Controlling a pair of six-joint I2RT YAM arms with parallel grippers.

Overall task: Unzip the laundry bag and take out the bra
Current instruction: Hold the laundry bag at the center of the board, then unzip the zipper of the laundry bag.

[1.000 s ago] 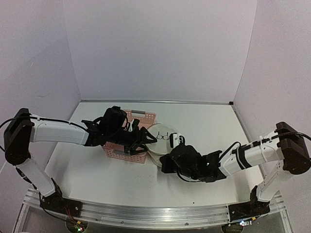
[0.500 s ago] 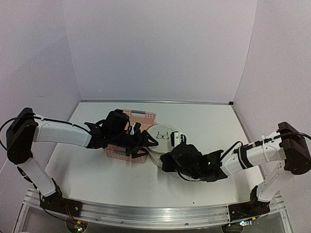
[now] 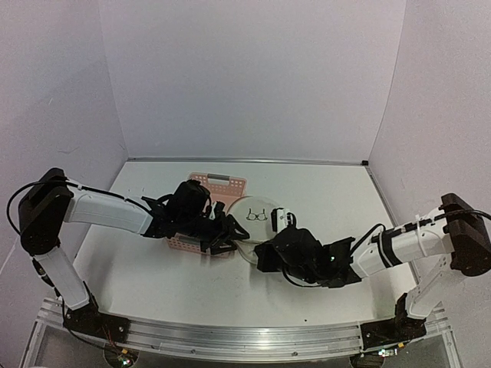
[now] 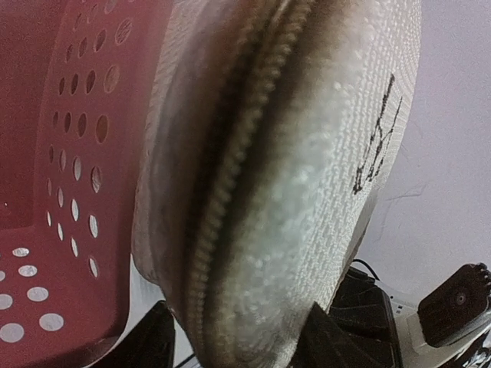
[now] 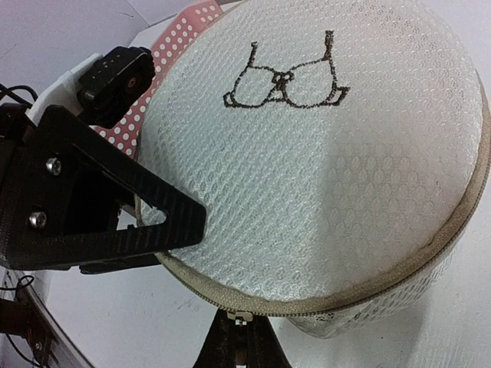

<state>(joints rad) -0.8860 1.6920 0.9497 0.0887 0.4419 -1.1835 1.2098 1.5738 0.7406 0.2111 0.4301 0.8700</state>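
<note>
The laundry bag (image 3: 257, 218) is a white mesh disc leaning on the pink basket, its bra drawing (image 5: 288, 80) facing up. My left gripper (image 3: 232, 236) straddles the bag's left rim. In the left wrist view the zipped edge (image 4: 230, 176) runs between its fingers (image 4: 337, 337), which are still closing around it. One left finger (image 5: 153, 222) lies on the top face in the right wrist view. My right gripper (image 5: 239, 341) is shut on the zipper pull (image 5: 244, 315) at the near rim. The zip looks closed. The bra is hidden.
The pink slotted basket (image 3: 219, 184) stands just left of and behind the bag, and its wall (image 4: 61, 153) fills the left of the left wrist view. The white table (image 3: 330, 199) meets walls at the back and both sides.
My left arm has lowered a little, and its jaws have narrowed onto the bag's rim. The right arm and its grip on the pull have not moved.
</note>
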